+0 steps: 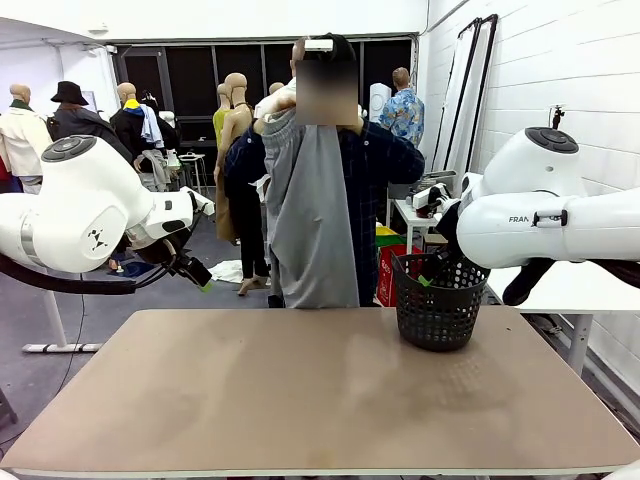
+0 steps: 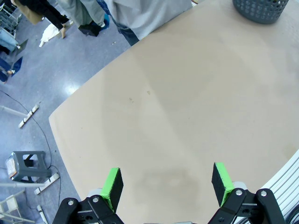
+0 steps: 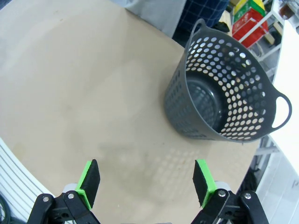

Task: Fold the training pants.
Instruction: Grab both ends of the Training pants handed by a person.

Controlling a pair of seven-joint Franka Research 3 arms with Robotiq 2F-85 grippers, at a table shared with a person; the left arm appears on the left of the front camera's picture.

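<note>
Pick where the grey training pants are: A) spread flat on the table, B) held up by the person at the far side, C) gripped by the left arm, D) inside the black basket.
B: the person holds the training pants up against their chest.

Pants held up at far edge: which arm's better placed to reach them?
Probably left: the left arm, jaws open, has bare table toward the training pants; the right arm, jaws open too, faces the basket.

Training pants (image 2: 149,16) cropped by top edge
</note>
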